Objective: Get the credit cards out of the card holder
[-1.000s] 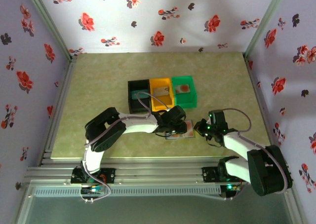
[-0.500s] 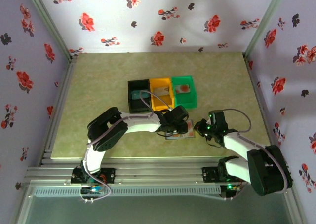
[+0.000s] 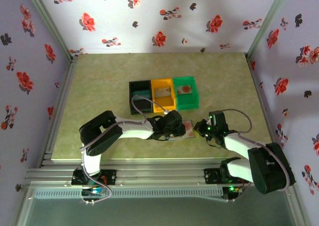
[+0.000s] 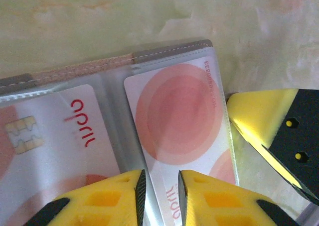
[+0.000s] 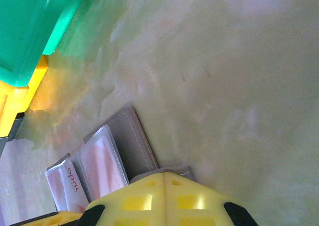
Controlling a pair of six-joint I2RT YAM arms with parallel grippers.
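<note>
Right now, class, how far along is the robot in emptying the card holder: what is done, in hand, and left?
Done: one red-blotted card lies in the green bin. In hand: the shut right gripper rests at the edge of the open card holder, and the left gripper, part open, is at the right-hand card. Remaining: that card and the chip card beside it sit in their sleeves.

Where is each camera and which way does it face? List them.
Top external: above, behind the bases, looking down on the table; both arms show.
Left wrist: close over the card holder, facing down; left tool at bottom.
Right wrist: low, facing the green bin; shut right tool at bottom.
Shared: both wrist views see the card holder.
</note>
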